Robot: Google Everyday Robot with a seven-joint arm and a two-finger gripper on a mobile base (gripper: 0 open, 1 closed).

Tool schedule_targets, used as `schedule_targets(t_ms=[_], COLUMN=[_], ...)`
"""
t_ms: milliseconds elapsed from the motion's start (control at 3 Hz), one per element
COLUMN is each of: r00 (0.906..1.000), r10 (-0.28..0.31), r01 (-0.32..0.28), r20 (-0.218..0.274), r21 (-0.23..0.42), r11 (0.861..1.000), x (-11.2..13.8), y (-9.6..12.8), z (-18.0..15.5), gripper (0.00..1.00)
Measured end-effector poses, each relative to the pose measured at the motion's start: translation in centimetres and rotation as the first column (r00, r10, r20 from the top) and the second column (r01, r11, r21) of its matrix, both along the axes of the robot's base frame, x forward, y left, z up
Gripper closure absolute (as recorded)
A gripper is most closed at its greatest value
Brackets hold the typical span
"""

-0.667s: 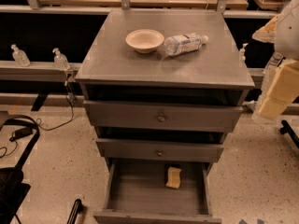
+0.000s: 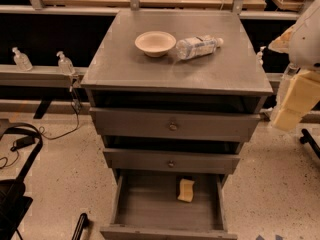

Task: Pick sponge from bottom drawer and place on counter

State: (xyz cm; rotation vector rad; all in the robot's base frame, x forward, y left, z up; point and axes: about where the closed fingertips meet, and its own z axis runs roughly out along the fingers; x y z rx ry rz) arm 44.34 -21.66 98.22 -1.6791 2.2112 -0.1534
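Here, pincer [image 2: 290,109] hanging beside counter [image 2: 150,70], grip open, sponge [image 2: 186,190] in bottom drawer [image 2: 145,204].

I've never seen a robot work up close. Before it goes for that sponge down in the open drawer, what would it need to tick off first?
1. Bottom drawer pulled out: ok.
2. Sponge in sight, lying in the tray toward the back right: ok.
3. Room to come down on it: it sits close under the middle drawer front: cannot tell.
4. Gripper lined up above the sponge: not ok. It hangs to the right of the cabinet, higher than the counter top.
5. Landing spot on the counter: the bowl and water bottle sit toward the back, with room in front of them: ok.
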Motion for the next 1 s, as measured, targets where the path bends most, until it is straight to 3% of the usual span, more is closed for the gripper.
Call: schedule_targets(t_ms=[333, 667, 1000], r00=[0.9992, 0.9974, 0.9980], r10=[0.039, 0.066, 0.038], r01=[-0.039, -0.058, -0.021], r20=[0.008, -0.031, -0.049], r21=[0.038, 0.199, 0.310], r11=[0.999, 0.978, 0.950], x=[-1.5, -3.4, -5.1], y=[0.8, -0.2, -1.7], z=[-2.0, -10.9, -17.0], gripper=[0.00, 0.00, 0.00])
